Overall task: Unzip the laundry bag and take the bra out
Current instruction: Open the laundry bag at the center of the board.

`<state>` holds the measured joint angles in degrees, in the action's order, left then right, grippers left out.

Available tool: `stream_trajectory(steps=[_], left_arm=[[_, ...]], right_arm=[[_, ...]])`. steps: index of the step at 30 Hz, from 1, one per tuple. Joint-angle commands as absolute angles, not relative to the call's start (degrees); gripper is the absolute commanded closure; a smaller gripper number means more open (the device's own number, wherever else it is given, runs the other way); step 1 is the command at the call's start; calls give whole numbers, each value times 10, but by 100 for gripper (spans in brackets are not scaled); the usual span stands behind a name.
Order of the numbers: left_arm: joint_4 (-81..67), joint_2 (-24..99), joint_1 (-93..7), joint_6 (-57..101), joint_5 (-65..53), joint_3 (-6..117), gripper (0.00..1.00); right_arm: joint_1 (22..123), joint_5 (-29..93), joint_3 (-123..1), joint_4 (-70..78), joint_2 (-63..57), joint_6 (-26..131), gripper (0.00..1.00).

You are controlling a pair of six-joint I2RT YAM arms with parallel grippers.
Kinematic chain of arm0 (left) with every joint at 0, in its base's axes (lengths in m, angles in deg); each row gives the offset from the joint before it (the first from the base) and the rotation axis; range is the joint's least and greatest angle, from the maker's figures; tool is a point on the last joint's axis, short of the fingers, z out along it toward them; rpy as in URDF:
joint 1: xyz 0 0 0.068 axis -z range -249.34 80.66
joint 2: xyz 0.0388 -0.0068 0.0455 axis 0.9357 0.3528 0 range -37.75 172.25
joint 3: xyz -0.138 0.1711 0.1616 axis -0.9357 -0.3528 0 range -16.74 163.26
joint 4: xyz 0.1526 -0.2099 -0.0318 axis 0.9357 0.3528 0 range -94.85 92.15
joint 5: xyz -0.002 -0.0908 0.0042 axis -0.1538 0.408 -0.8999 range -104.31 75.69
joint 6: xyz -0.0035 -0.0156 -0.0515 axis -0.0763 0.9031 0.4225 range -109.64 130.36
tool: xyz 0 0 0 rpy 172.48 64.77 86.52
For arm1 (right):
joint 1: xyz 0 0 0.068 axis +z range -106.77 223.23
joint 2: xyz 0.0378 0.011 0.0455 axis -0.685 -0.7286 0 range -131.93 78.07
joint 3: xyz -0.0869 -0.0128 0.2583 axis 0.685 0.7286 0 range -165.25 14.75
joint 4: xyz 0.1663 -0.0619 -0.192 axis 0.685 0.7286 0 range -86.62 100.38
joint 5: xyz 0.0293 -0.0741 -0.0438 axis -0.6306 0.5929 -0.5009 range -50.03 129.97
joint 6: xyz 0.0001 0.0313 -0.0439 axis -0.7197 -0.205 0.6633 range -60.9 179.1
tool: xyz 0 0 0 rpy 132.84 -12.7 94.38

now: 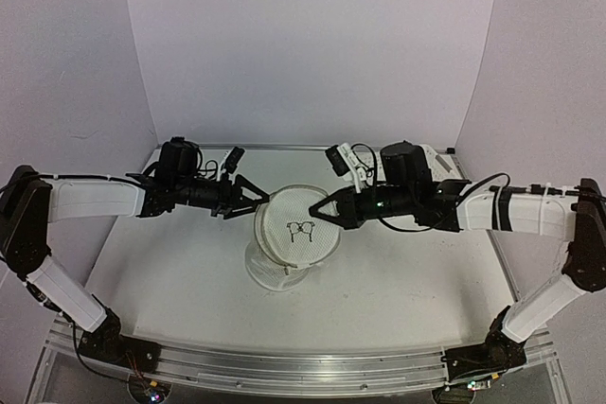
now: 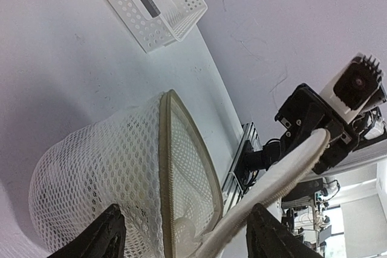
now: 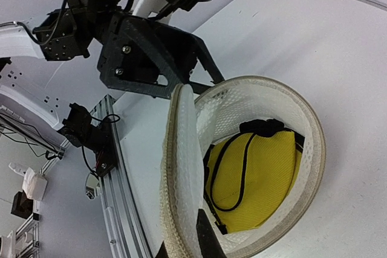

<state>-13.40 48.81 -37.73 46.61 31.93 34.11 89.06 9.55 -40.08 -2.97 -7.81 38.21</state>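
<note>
Since the zip looks already undone, my right tool (image 3: 181, 241) is pinched narrow on the round face of the laundry bag (image 1: 295, 234). It holds that face tilted up like a lid, so the mouth beneath it lies uncovered. The yellow bra (image 3: 260, 179), with black straps, lies inside the mesh drum just beyond my right fingertips. My left tool (image 2: 186, 229) stands wide, one jaw on either side of the face's rim, opposite my right tool. I judge it is placed there to steady the rim. The drum rests on the bench (image 1: 426, 272) below both tools. Removing the bra is not yet done, and the soft mesh may lift with it.
</note>
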Motion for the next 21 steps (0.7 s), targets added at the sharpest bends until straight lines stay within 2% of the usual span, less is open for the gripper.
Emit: stream_trajectory(steps=[1, 14, 21], left_arm=[[-177, 469, -381, 489, 305, 337, 32], [-188, 486, -393, 502, 330, 322, 35], [-177, 512, -394, 508, 342, 318, 40]], right_arm=[[908, 130, -396, -58, -42, 425, 100], [972, 196, -385, -63, -3, 538, 100], [1017, 242, -378, -76, 2, 657, 100]])
